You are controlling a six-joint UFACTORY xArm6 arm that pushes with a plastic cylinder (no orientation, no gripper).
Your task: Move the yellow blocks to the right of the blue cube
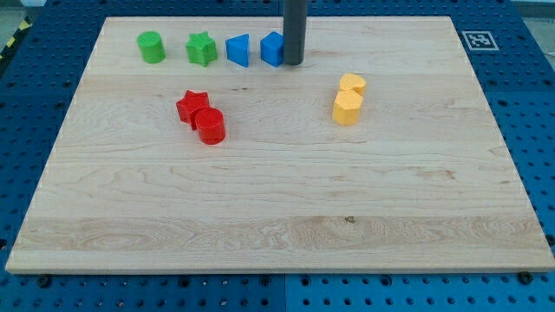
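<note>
A: Wood board (277,217) fills most of the view, blue perforated table (538,130) around it. Dark rod comes down at the view's top; my tip (294,63) sits just right of the blue cube (272,48), touching or nearly so, can't tell which.

B: Jaws?

A: None. Plain rod, nothing to open or close, holds nothing. It only pushes.

B: Targets?

A: Two yellow blocks, right of centre, below and to the view's right of the tip, well apart from it. Lower yellow block (347,107) looks hexagonal; upper yellow block (352,84) is rounder, shape unclear. They touch, stacked along a near-vertical line in the view.

B: So the push direction?

A: Judging from the layout, they need to go up and slightly left, toward the spot right of the cube. The tip stands in that spot now, so it would have to swing round below the pair first.

B: Anything in the way?

A: No. Blue wedge-like block (238,49), green star (201,48), green cylinder (151,47) line up left of the cube. Red star (192,106) and red cylinder (210,126) sit touching, left of centre.
</note>
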